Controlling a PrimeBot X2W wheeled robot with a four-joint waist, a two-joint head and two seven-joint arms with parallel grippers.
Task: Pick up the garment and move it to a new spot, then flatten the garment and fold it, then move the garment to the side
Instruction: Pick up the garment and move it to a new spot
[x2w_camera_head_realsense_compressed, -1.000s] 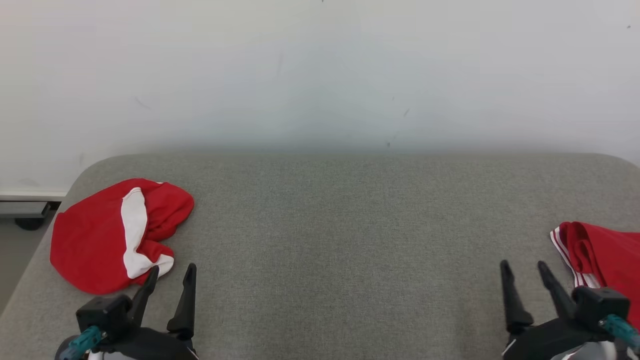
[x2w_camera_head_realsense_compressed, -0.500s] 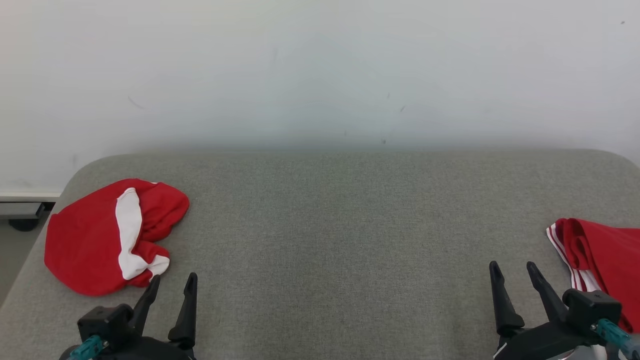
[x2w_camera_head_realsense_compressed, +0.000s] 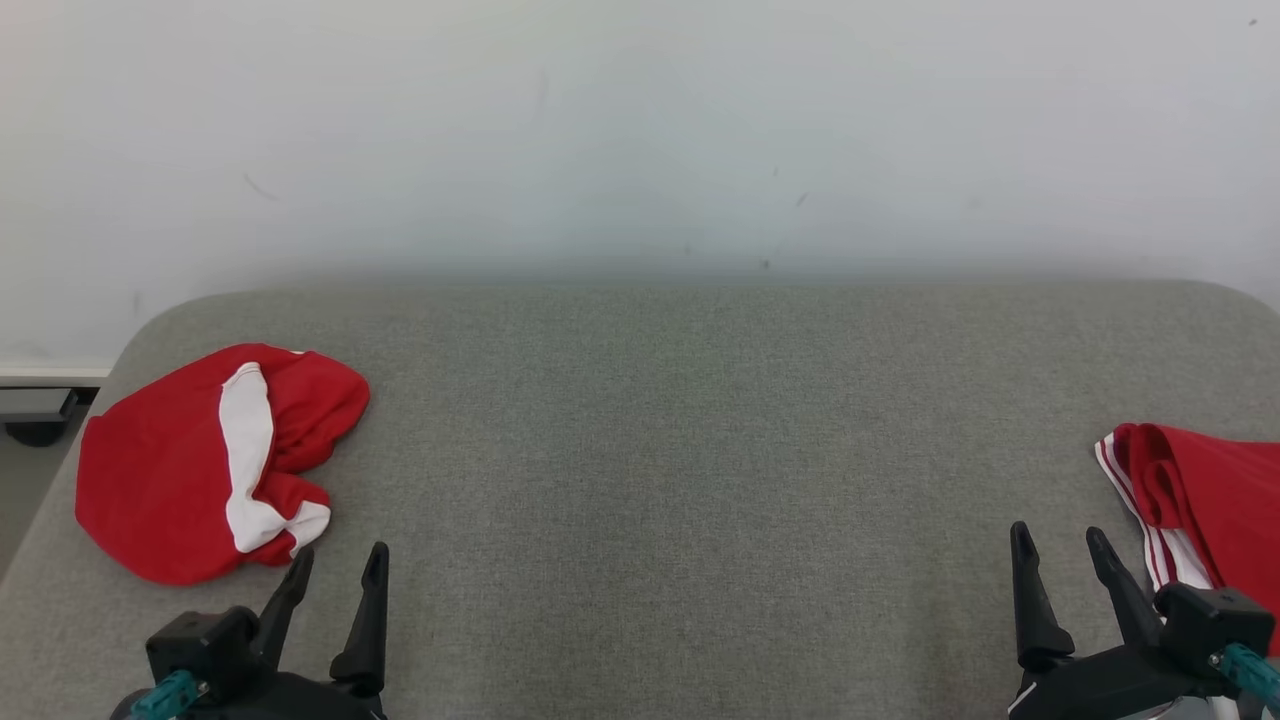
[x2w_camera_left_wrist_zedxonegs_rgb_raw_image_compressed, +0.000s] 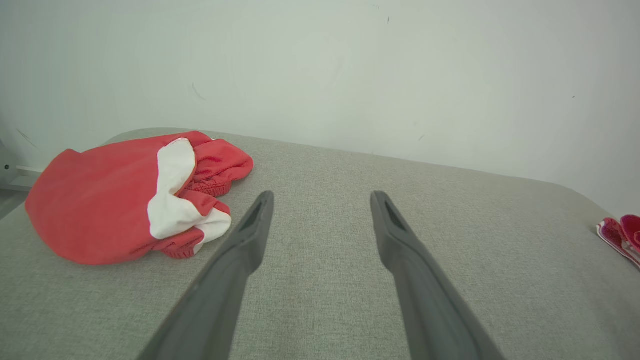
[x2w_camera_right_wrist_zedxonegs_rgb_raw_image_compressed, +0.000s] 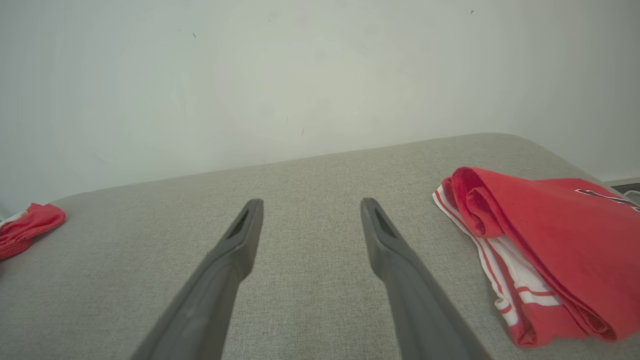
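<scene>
Jaws of the left gripper (x2w_camera_head_realsense_compressed: 340, 553) and the right gripper (x2w_camera_head_realsense_compressed: 1058, 534) stand wide open and hold nothing. A crumpled red and white garment (x2w_camera_head_realsense_compressed: 170, 470) lies at the left end of the grey pad (x2w_camera_head_realsense_compressed: 680, 450), just past the left gripper. A folded red garment (x2w_camera_head_realsense_compressed: 1215, 500) lies at the right end, beside the right gripper. A white wall (x2w_camera_head_realsense_compressed: 640, 130) stands behind.

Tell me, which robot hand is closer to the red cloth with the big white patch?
Left. The left gripper sits close beside the red cloth; the right gripper is far across the grey pad.
</scene>
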